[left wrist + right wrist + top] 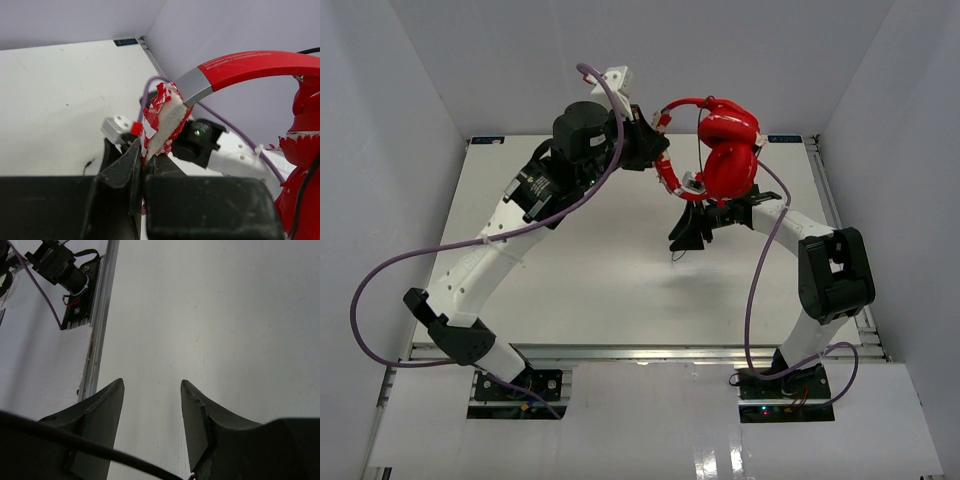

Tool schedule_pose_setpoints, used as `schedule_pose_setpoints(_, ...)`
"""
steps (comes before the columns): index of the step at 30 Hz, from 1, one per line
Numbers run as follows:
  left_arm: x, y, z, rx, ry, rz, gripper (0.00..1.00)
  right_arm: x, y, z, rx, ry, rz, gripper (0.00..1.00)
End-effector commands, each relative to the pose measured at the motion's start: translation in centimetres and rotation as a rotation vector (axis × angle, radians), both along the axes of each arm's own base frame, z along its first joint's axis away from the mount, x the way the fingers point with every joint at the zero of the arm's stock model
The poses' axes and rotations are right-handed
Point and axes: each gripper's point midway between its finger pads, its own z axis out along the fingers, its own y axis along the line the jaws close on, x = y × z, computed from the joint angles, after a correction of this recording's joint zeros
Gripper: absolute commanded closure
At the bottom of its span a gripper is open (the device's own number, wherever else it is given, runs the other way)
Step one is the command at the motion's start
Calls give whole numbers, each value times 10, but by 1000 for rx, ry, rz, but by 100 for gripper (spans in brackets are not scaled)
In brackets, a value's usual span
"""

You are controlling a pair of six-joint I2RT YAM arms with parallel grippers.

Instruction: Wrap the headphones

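**Left to right.** Left of the headphones [728,150], we see the left gripper [655,148] closed on the middle of the headband [250,67]. Its fingers [122,170] pinch the tattered pad [162,122], where pale foam shows. The headphones hang in the air above the surface [610,290], with the two red earcups [730,172] bunched together at the band's ends. Close by the earcups, on their near side in the top view, the right gripper [150,390] stands with jaws apart, holding nothing. We see only the surface between them.
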Motion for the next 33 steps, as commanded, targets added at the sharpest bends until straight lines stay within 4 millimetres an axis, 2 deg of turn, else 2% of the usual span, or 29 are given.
schedule_pose_setpoints(1, 14, 58, 66, -166, -82, 160, 100, -15, -5, 1, 33, -47, 24, 44)
schedule_pose_setpoints(5, 22, 85, 76, -198, -104, 229, 100, -23, -6, -3, 39, -45, 29, 45)
schedule_pose_setpoints(9, 24, 100, 89, -226, -134, 270, 100, -27, -8, -7, 30, -29, 24, 46)
schedule_pose_setpoints(17, 34, 130, 95, -238, -162, 385, 100, -32, -9, -14, -5, -31, 7, 54)
schedule_pose_setpoints(19, 40, 145, 96, -235, -172, 428, 100, -34, -12, -15, -22, -41, -7, 54)
schedule_pose_setpoints(22, 46, 155, 91, -218, -171, 454, 100, -34, -15, -18, -54, -63, -31, 54)
schedule_pose_setpoints(28, 60, 171, 64, -186, -127, 491, 100, -31, -20, -18, -117, -119, -76, 56)
schedule_pose_setpoints(30, 62, 173, 57, -184, -114, 490, 100, -30, -21, -18, -134, -135, -85, 61)
schedule_pose_setpoints(33, 68, 175, 45, -176, -90, 491, 100, -32, -22, -16, -154, -169, -87, 84)
